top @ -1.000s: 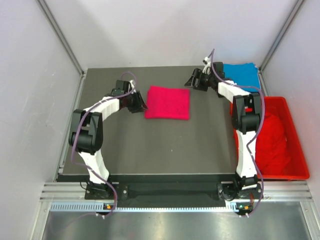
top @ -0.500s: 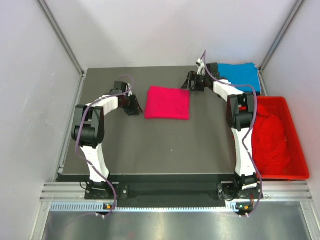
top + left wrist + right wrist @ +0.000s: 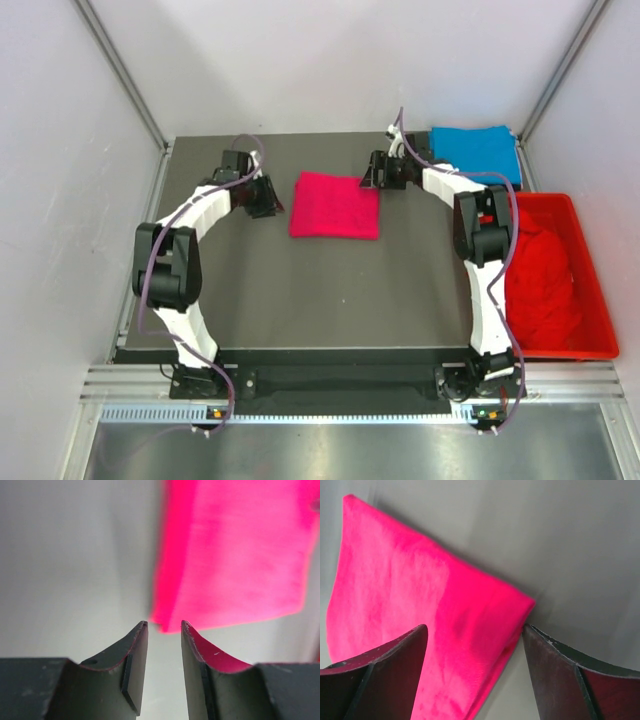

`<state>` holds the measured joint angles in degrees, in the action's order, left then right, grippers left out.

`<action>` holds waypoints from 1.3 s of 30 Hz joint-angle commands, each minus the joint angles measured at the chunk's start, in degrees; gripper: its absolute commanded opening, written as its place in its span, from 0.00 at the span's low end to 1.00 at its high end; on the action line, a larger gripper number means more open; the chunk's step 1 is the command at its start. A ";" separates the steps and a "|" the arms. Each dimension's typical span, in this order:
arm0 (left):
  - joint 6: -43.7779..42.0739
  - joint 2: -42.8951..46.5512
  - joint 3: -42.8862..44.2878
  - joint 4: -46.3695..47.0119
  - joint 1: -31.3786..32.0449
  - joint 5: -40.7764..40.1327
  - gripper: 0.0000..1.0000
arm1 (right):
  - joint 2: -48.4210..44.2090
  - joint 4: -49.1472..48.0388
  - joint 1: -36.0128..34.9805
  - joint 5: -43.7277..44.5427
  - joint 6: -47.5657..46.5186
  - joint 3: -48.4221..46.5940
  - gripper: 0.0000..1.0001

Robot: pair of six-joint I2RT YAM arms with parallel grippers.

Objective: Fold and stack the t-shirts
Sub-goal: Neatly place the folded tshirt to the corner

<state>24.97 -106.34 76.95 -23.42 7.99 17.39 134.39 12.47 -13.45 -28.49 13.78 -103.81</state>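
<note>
Pink-magenta cotton t-shirt [image 3: 335, 205], folded into a flat, nearly square pad, lies on the far half of the dark grey table [image 3: 330, 300], between the two grippers. The left gripper [image 3: 164, 625] is just off the shirt's left side. Its black fingers [image 3: 137, 650] stand a narrow gap apart with nothing between them, and a corner of the pink fabric lies just past the tips. The tips do not touch the cloth. The right gripper [image 3: 475, 627] is at the shirt's far right corner, jaws spread wide. In the right wrist view that corner lies within their span, not pinched. From above, the left gripper [image 3: 268, 198] and right gripper [image 3: 377, 172] face each other across the shirt.

The pad's slightly longer axis runs left to right across the table. Its edges sit nearly square with the table's edges, and the far edge slants a little.

A sky-blue folded cotton t-shirt [image 3: 475, 150] rests flat in the far right corner of the table, just behind the right arm and well apart from the pink one. To the right of the table stands a rigid red plastic crate [image 3: 597, 300]. It holds a loose, crumpled heap of red t-shirts [image 3: 540, 280] that fills most of it.
</note>
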 commanded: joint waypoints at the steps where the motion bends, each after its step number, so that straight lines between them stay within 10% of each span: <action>1: 1.74 4.48 -2.84 4.51 1.94 4.84 0.38 | -0.09 4.14 -1.22 3.00 1.60 3.88 0.77; 26: 1.14 20.82 -7.51 -1.10 2.38 4.41 0.37 | 2.63 7.48 -4.56 10.11 0.46 1.42 0.54; 34: -0.89 27.32 -7.69 -3.30 2.38 3.45 0.38 | -1.83 7.49 -7.11 13.89 -1.47 2.12 0.00; 39: -3.52 30.66 -10.31 -2.34 2.21 -4.90 0.38 | -10.97 6.26 -13.35 27.95 -3.85 6.24 0.00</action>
<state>23.90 -79.05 68.79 -26.35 10.50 17.78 130.28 15.29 -21.37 -9.10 12.19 -99.90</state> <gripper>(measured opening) 0.376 0.054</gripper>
